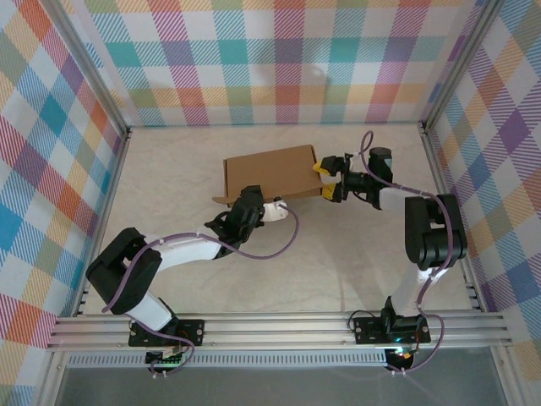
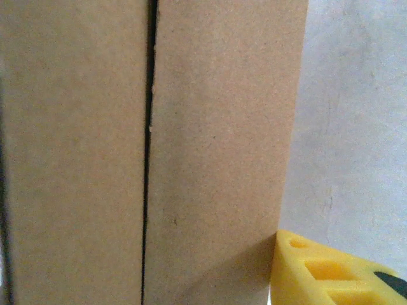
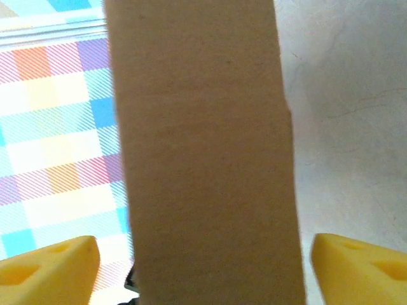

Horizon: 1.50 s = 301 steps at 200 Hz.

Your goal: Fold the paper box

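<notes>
Plaid-patterned walls (image 1: 51, 169) enclose a pale worktop (image 1: 338, 254) on three sides. The left end effector (image 1: 247, 203) is set against the near-left edge of the paper box (image 1: 270, 172). In the left wrist view one yellow finger (image 2: 318, 273) touches the edge of a cardboard panel. The other finger is hidden, but the gripper is about half open. This placement probably braces the box from the near side.

The paper box lies toward the rear centre of the worktop with a plain brown panel facing up. It sits between the two end effectors. A dark seam (image 2: 148, 159) separates two adjoining panels in the left wrist view.

The right end effector (image 1: 330, 179) is at the right end of the box. Its yellow fingers (image 3: 51, 267) are spread wide and straddle a cardboard panel with a gap on each side, so nothing is gripped. This position suits pressing or clamping that end next.

No brand, label or writing is visible on the cardboard.
</notes>
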Motion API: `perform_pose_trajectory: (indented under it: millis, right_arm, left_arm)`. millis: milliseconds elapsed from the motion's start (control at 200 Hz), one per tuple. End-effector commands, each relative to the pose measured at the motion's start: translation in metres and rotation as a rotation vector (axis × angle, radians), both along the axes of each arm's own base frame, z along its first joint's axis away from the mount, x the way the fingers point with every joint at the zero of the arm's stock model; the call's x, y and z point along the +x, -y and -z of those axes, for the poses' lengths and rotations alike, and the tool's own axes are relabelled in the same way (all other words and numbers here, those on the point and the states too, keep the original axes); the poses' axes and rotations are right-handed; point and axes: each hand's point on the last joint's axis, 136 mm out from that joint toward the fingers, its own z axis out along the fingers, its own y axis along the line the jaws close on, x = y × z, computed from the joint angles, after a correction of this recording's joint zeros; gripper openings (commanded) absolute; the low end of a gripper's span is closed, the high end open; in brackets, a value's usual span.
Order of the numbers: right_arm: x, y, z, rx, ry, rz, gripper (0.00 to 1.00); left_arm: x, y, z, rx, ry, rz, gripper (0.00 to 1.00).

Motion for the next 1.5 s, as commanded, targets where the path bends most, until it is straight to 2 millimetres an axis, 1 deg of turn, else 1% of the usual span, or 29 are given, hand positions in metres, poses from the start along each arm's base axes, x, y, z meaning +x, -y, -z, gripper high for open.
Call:
perform_pose_trajectory:
  millis: [0,80,155,210,355,445,550,645,790,900,975,1015,1090,1130,1195,1290,1400,1435,1500]
  right_arm:
    - [0.002,0.012,-0.018,-0.005,0.081,0.042,0.93]
    - [0.004,0.026,-0.02,-0.027,0.097,0.085,0.94]
    - [0.004,0.04,-0.023,-0.072,0.124,0.124,0.95]
    - [0.002,0.049,-0.027,-0.114,0.161,0.15,0.96]
    - [-0.007,0.068,-0.047,-0.259,0.311,0.192,0.96]
    - [-0.018,0.073,-0.062,-0.373,0.443,0.178,0.95]
    - [-0.032,0.074,-0.082,-0.476,0.596,0.151,0.93]
    - [-0.048,0.068,-0.1,-0.57,0.741,0.098,0.91]
    - [-0.074,0.053,-0.121,-0.667,0.955,-0.019,0.9]
    - [-0.09,0.04,-0.131,-0.698,1.047,-0.141,0.88]
    - [-0.099,0.033,-0.133,-0.736,1.098,-0.236,0.85]
    - [-0.1,0.03,-0.133,-0.768,1.112,-0.272,0.82]
    - [-0.099,0.029,-0.134,-0.816,1.105,-0.321,0.71]
    - [-0.099,0.028,-0.134,-0.833,1.092,-0.351,0.67]
    - [-0.1,0.026,-0.126,-0.877,1.071,-0.421,0.61]
    - [-0.104,0.022,-0.11,-0.937,1.035,-0.543,0.61]
    - [-0.107,0.021,-0.097,-0.973,0.993,-0.629,0.6]
    - [-0.107,0.02,-0.095,-0.975,0.985,-0.641,0.58]
    - [-0.106,0.017,-0.092,-0.974,0.978,-0.653,0.5]
  left_arm:
    - [-0.004,0.001,-0.019,-0.036,0.007,-0.011,0.29]
    - [-0.008,-0.001,-0.019,-0.04,-0.04,-0.019,0.3]
    - [-0.012,-0.001,-0.025,-0.074,-0.093,-0.033,0.3]
    - [-0.017,-0.003,-0.025,-0.099,-0.17,-0.04,0.31]
    - [-0.033,-0.007,-0.025,-0.125,-0.361,-0.046,0.31]
    - [-0.047,-0.008,-0.026,-0.13,-0.479,-0.038,0.31]
    - [-0.059,-0.008,-0.034,-0.151,-0.585,-0.027,0.31]
    - [-0.07,-0.008,-0.039,-0.174,-0.677,-0.02,0.31]
    - [-0.086,-0.005,-0.05,-0.222,-0.809,0.022,0.31]
    - [-0.093,-0.003,-0.053,-0.224,-0.883,0.043,0.31]
    - [-0.1,-0.003,-0.051,-0.22,-0.953,0.054,0.31]
    - [-0.102,-0.004,-0.048,-0.208,-0.976,0.052,0.31]
    - [-0.104,-0.007,-0.045,-0.198,-0.996,0.044,0.32]
    - [-0.104,-0.007,-0.045,-0.201,-1.003,0.044,0.32]
    - [-0.105,-0.008,-0.047,-0.207,-1.014,0.049,0.32]
    - [-0.105,-0.008,-0.048,-0.205,-1.032,0.055,0.31]
    - [-0.104,-0.008,-0.044,-0.191,-1.055,0.059,0.32]
    - [-0.103,-0.008,-0.043,-0.186,-1.061,0.059,0.32]
    - [-0.102,-0.007,-0.042,-0.185,-1.078,0.062,0.32]
